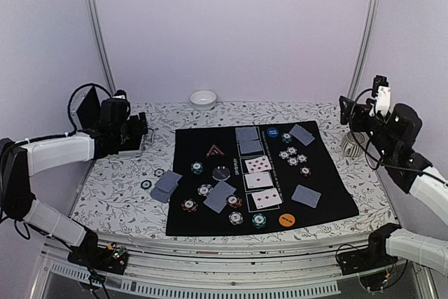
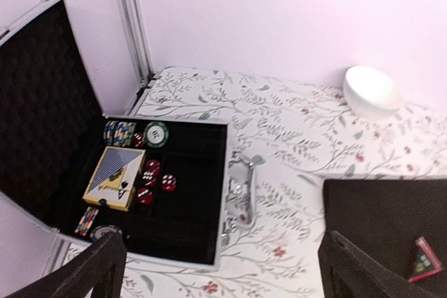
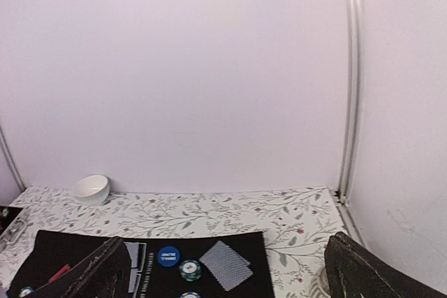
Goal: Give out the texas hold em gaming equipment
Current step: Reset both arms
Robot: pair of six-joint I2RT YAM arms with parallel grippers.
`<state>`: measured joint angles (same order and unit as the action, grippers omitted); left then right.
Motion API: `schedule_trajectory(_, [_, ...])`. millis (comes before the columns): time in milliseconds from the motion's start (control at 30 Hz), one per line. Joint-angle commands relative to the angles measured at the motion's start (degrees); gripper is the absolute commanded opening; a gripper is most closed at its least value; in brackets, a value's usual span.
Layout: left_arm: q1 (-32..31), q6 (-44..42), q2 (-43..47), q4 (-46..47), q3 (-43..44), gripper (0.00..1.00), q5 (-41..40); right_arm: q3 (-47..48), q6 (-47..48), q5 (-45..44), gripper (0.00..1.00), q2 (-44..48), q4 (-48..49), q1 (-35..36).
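- The left gripper [image 2: 223,273] hangs over the open silver case [image 2: 225,193] at the table's far left. Its jaws are spread wide with nothing between them.
- The right gripper [image 3: 230,273] is raised at the right side, facing across the black mat [image 1: 329,194]. Its jaws are just as wide and empty.
- The case holds the undealt stock. Its rigid walls probably force a straight-down reach.
- The card box [image 2: 115,178] lies flat inside the case. It looks light and stiff, so a hold across its narrow sides should do.
- The playing cards [image 1: 306,196] lie around the mat face down, with three face up in the middle. They are thin, light, slick and bendy, and lying flush they offer no edge. A pinch at a corner, or a slide towards the mat's border, seems the safest hold.
- The orange button disc [image 1: 285,219] sits near the mat's front edge, the blue button disc [image 1: 272,132] at the back, and the black button disc [image 1: 221,174] left of centre. All look hard and flat, best gripped across the rim.
- The triangle marker [image 1: 213,150] looks rigid. Two of its sides should give a hold.
- The poker chips [image 1: 294,155] are scattered over the mat, with more in the case. They are small, hard and smooth-rimmed, so they will likely slip unless squeezed squarely across the diameter.
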<state>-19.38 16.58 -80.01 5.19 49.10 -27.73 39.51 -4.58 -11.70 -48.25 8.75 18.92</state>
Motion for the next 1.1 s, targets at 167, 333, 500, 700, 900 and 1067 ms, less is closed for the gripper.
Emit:
schedule_trajectory(167, [3.2,-8.9,3.8,23.6,-17.3,0.98,-14.1,-24.5,5.5,-12.8,0.99,-0.9,31.7,-7.0])
schedule_trajectory(333, [7.8,-15.8,4.5,48.2,-30.0,0.98,-8.3,-32.1,6.2,-6.5,0.99,-8.7,51.0,-12.0])
schedule_trajectory(500, [12.8,-17.4,1.2,62.3,-36.3,0.98,1.3,-33.0,6.5,2.9,0.99,-17.4,57.9,-17.7])
schedule_trajectory(700, [18.8,-15.4,-8.9,76.5,-38.6,0.98,13.5,-33.6,5.6,10.6,0.99,-31.8,71.9,-19.3])
schedule_trajectory(900, [19.6,-15.1,-8.0,70.7,-37.0,0.98,18.0,-28.1,6.5,14.8,0.99,-39.7,69.9,-19.6])
schedule_trajectory(1067, [19.4,-15.8,-8.4,70.1,-35.9,0.98,19.6,-25.4,6.6,18.7,0.99,-39.9,64.9,-21.0])
